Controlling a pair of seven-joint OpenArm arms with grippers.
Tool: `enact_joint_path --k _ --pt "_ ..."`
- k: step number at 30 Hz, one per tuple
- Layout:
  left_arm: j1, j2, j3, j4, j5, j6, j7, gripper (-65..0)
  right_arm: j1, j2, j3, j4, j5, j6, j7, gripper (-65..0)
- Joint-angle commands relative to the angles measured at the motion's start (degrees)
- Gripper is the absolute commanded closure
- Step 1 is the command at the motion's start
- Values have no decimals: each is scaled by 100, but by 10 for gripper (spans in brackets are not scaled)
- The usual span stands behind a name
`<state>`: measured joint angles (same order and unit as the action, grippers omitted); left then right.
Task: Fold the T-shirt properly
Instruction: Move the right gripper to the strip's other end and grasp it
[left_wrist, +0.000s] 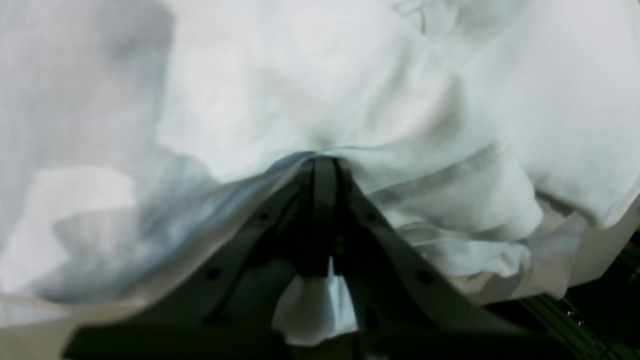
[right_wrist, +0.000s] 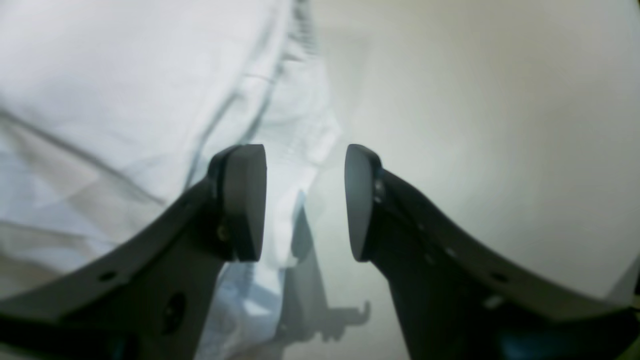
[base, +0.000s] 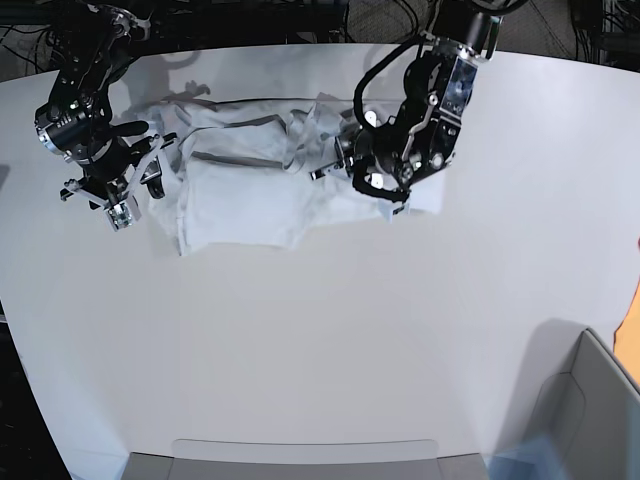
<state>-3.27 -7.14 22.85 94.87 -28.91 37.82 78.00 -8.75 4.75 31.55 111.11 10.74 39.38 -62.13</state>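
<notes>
1. T-shirt (base: 245, 185) lies crumpled at the far side of the white table (base: 330, 340), btwn the two arms.
2. Left gripper (left_wrist: 324, 165) is clenched on a bunched fold of the shirt; fabric drapes over its tips and a bit pokes out btwn the fingers.
3. Right gripper (right_wrist: 305, 202) is spread apart w/ nothing in it, just beside the shirt's edge over bare tabletop.

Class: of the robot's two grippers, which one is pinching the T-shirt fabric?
The left gripper: its jaws are shut on a fold of the T-shirt. The right gripper is open, holding nothing.
</notes>
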Motion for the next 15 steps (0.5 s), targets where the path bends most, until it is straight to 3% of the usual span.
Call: enact_joint_path --k 1,5,9,15 --pt "-231 -29 -48 -190 222 218 -217 0 89 65 32 93 64 62 90 -262" --pt "-566 -29 -48 -524 222 218 -411 0 97 48 41 14 64 62 90 -262" --pt "-574 -29 -48 -182 222 218 -393 0 97 21 199 -56 108 62 90 -262" --pt "-548 -12 -48 583 222 218 -15 0 45 -67 1139 -478 1400 62 63 -263"
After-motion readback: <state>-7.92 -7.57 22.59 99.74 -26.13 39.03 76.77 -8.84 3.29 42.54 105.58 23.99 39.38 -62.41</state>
